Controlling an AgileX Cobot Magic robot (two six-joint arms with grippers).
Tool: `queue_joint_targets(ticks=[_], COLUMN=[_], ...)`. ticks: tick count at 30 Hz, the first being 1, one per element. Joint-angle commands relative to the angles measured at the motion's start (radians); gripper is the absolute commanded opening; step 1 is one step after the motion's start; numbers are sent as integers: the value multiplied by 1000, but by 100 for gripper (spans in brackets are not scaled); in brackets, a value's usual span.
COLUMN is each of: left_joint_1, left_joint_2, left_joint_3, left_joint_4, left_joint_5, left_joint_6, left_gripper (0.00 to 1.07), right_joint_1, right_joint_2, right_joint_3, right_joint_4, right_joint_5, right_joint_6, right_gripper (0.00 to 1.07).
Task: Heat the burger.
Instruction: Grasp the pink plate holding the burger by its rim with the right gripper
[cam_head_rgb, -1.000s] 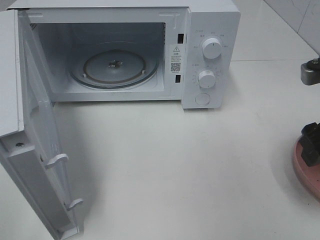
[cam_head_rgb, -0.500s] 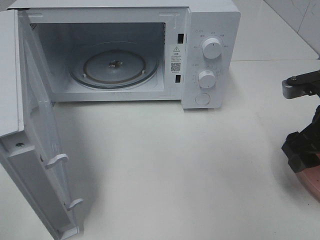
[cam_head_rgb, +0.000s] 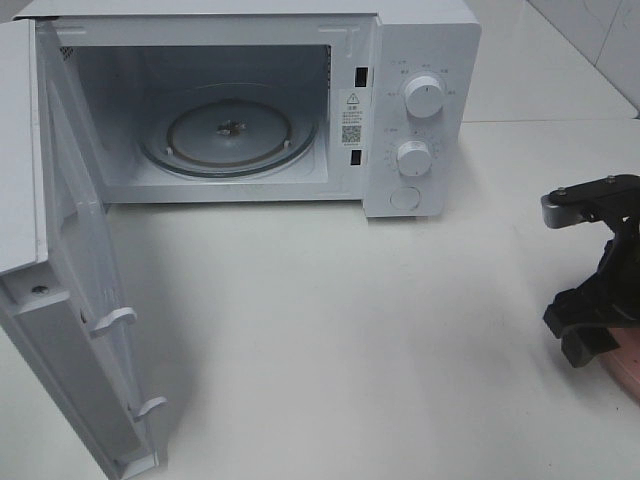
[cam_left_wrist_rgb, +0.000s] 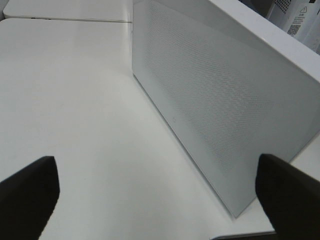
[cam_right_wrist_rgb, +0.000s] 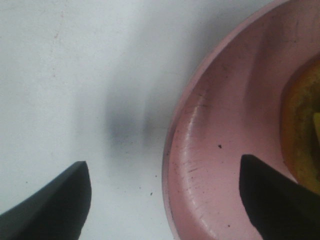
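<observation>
Only the golden-brown edge of the burger (cam_right_wrist_rgb: 301, 131) shows in the right wrist view, lying on the pink plate (cam_right_wrist_rgb: 225, 150). My right gripper (cam_right_wrist_rgb: 165, 200) is open and straddles the plate's rim, one finger over the white table and the other over the plate's inside. In the high view the right gripper (cam_head_rgb: 585, 325) hangs at the right edge and covers most of the pink plate (cam_head_rgb: 626, 372); the burger is hidden there. My left gripper (cam_left_wrist_rgb: 157, 200) is open with nothing between its fingers, beside the microwave door (cam_left_wrist_rgb: 220, 100).
The white microwave (cam_head_rgb: 420, 100) stands at the back with its cavity open and the bare glass turntable (cam_head_rgb: 228, 135) inside. Its door (cam_head_rgb: 80, 330) swings out toward the front left. White table (cam_head_rgb: 350, 330) lies between microwave and plate.
My right arm has moved left and lower into the high view, now covering more of the pink plate. The microwave and door have not moved.
</observation>
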Motion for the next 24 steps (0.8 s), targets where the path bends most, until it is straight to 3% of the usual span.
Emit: queue_joint_targets(ticks=[1, 24], left_joint_1=[-4, -4], left_joint_2=[-17, -17], left_joint_3=[3, 3], left_joint_4=[0, 0], left_joint_5=[-13, -13], left_joint_6=[-1, -1], left_gripper=[100, 100], right_joint_1=[-4, -4], right_joint_2=[43, 175], right_joint_3=[1, 1], right_joint_4=[3, -7], right_joint_5=[-44, -109], right_joint_6=[-1, 21], right_gripper=[76, 75])
